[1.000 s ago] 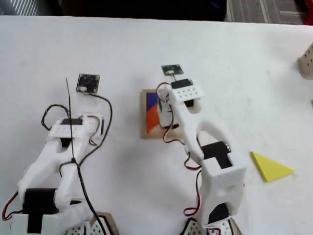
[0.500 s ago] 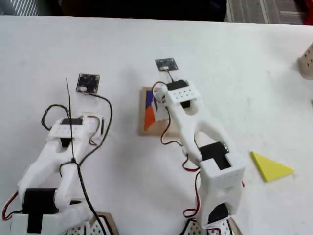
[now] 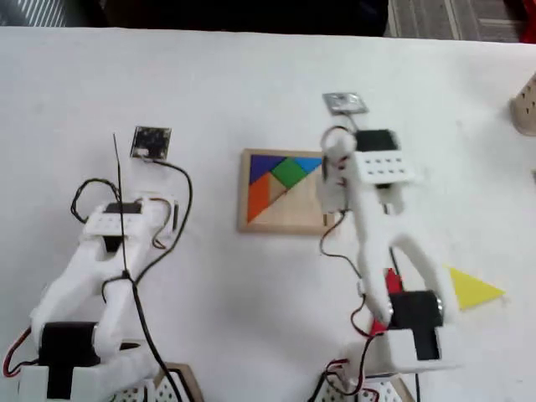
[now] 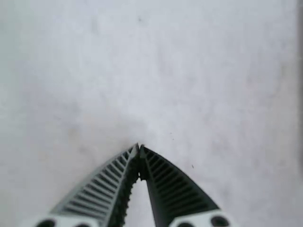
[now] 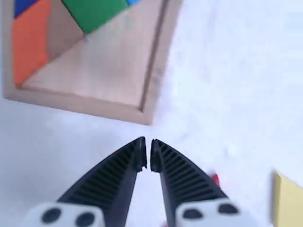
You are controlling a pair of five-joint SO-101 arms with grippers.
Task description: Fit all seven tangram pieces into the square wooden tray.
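Note:
The square wooden tray (image 3: 289, 224) lies mid-table, holding a blue piece (image 3: 266, 166), a green piece (image 3: 291, 172) and an orange piece (image 3: 257, 199) in its far-left part. The rest is bare wood but for a light-blue piece and a small tan one. A yellow triangle (image 3: 473, 287) lies on the table to the right, partly behind the right arm (image 3: 373, 167). My right gripper (image 5: 147, 153) is shut and empty, just off the tray's corner (image 5: 150, 101), with the yellow triangle's edge (image 5: 288, 198) to one side. My left gripper (image 4: 138, 151) is shut and empty over bare table.
The left arm (image 3: 121, 222) rests left of the tray with its cable looped beside it. A pale pegged object (image 3: 525, 105) stands at the far right edge. White tabletop lies open beyond the tray.
The right arm has swung from over the tray to its right side, uncovering the pieces inside. The left arm has not moved.

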